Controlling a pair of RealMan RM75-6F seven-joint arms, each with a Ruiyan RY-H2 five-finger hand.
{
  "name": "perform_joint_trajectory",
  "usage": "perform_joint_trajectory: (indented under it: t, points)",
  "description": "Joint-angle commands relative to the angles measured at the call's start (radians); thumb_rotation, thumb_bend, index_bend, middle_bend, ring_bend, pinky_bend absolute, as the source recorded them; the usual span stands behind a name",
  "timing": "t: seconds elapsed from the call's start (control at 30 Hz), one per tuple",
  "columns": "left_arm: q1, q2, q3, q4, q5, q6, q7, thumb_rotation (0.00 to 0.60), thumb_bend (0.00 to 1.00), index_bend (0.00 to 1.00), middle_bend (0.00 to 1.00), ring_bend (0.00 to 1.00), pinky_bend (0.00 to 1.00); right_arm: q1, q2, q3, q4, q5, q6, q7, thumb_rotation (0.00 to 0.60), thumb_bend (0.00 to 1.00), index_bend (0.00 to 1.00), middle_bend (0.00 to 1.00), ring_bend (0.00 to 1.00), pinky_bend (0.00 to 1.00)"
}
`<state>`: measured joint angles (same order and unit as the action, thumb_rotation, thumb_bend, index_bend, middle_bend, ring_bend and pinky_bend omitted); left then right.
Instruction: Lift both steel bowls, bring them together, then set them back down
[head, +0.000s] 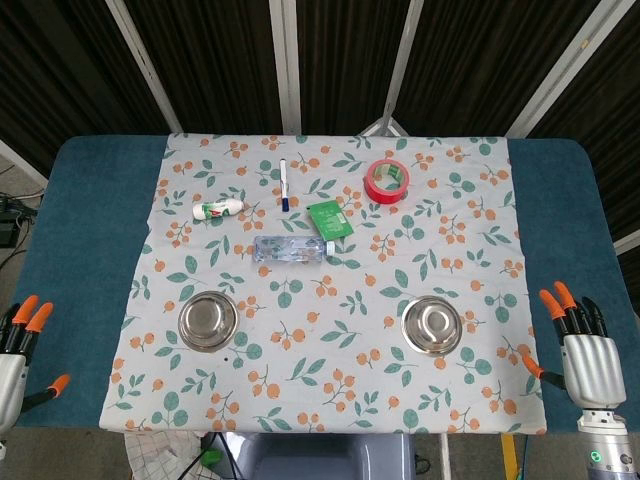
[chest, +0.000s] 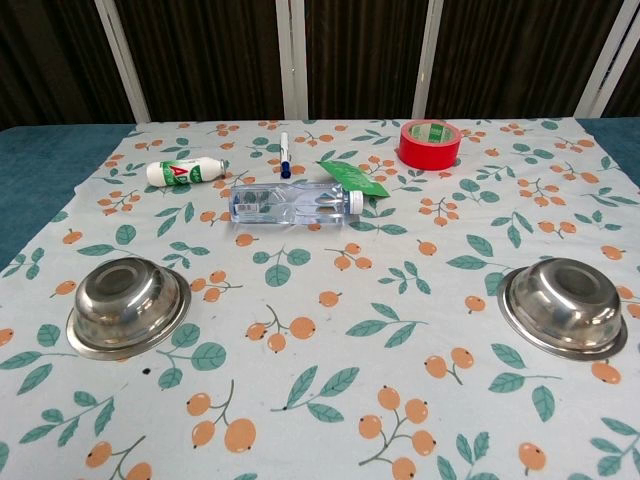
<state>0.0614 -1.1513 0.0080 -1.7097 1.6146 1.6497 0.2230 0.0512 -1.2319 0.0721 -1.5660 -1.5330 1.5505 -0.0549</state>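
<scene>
Two steel bowls stand upside down on the floral cloth, far apart. The left bowl (head: 208, 321) (chest: 127, 304) lies near the front left, the right bowl (head: 432, 325) (chest: 563, 305) near the front right. My left hand (head: 18, 352) shows at the lower left edge of the head view, over the blue table edge, fingers spread and empty, well left of its bowl. My right hand (head: 584, 349) hovers at the lower right, fingers apart and holding nothing, well right of its bowl. The chest view shows neither hand.
Behind the bowls lie a clear plastic bottle (head: 291, 249) (chest: 295, 203), a green packet (head: 330, 218), a marker pen (head: 284, 184), a small white bottle (head: 218, 209) and a red tape roll (head: 388, 180) (chest: 430, 144). The cloth (head: 330, 390) covers a blue table (head: 85, 240).
</scene>
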Motion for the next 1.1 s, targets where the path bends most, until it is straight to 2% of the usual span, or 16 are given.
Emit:
perform_joint_trajectory:
  t: [0.03,0.4,0.53,0.8,0.93,1.1]
  points:
    - [0.001,0.001,-0.001,0.001,0.000,0.003,-0.004,0.600,0.13,0.10,0.00,0.00,0.14,0.001,-0.001,0.000,-0.002,0.001,-0.002,-0.002,0.600,0.09,0.14,0.06,0.16,0.10]
    - [-0.006,0.005,-0.004,0.008,0.017,0.006,-0.024,0.600,0.14,0.10,0.00,0.00,0.14,0.002,0.003,-0.007,-0.016,0.004,-0.015,-0.017,0.600,0.09,0.14,0.06,0.16,0.10]
    - [-0.016,-0.003,-0.008,0.027,0.029,0.001,-0.029,0.600,0.16,0.10,0.00,0.00,0.14,0.000,0.010,-0.010,-0.029,0.015,-0.027,-0.014,0.600,0.09,0.17,0.06,0.16,0.03]
    - [-0.018,-0.006,-0.007,0.031,0.029,-0.002,-0.027,0.600,0.16,0.10,0.00,0.00,0.14,-0.003,0.012,-0.014,-0.050,0.005,-0.021,0.024,0.600,0.09,0.18,0.06,0.16,0.00]
    - [-0.026,-0.013,-0.017,0.043,0.046,0.011,-0.028,0.600,0.17,0.10,0.02,0.05,0.21,0.003,0.016,-0.022,-0.068,-0.005,-0.037,0.075,0.600,0.09,0.20,0.06,0.16,0.00]
    - [-0.049,-0.034,-0.030,0.067,0.044,-0.014,-0.012,0.600,0.17,0.10,0.03,0.05,0.22,0.029,0.024,-0.022,-0.090,-0.015,-0.076,0.074,0.600,0.09,0.20,0.08,0.17,0.00]
